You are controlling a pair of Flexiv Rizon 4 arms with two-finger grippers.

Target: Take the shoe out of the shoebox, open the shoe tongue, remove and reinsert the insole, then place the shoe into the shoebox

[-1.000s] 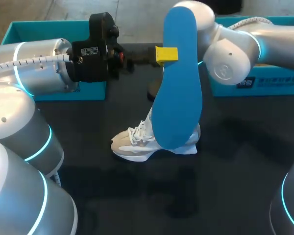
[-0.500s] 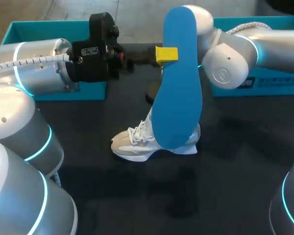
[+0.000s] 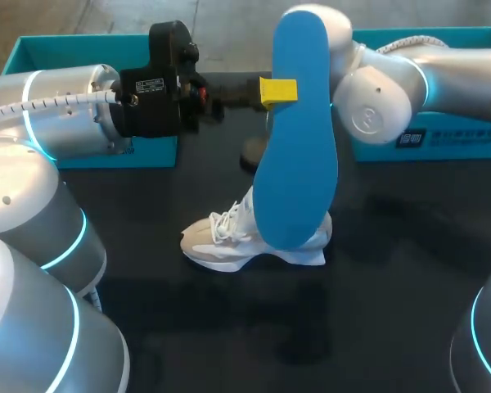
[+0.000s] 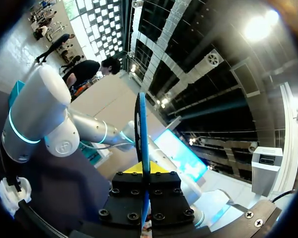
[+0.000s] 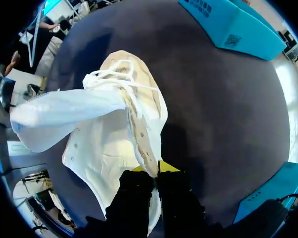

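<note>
Shoe [image 3: 229, 246]: now sits slightly further left.
Insole [image 3: 299, 139]: out, pinched by left gripper [image 4: 144, 171]; reinsertion comes next.
Right gripper [image 5: 158, 172]: apparently clamps the opening's edge.

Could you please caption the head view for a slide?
Left gripper holds the blue insole, partly hiding the shoe.

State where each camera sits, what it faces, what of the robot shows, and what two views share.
Head view: above and behind, looking down on the table; both arms, left gripper holding up the blue insole, shoe below.
Left wrist view: on the left wrist, looking along its fingers; own gripper clamps the insole edge-on, right arm beyond.
Right wrist view: on the right wrist, looking down; right gripper pinches the shoe's rim.
Shared: head and left wrist, the insole; head and right wrist, the shoe.
</note>
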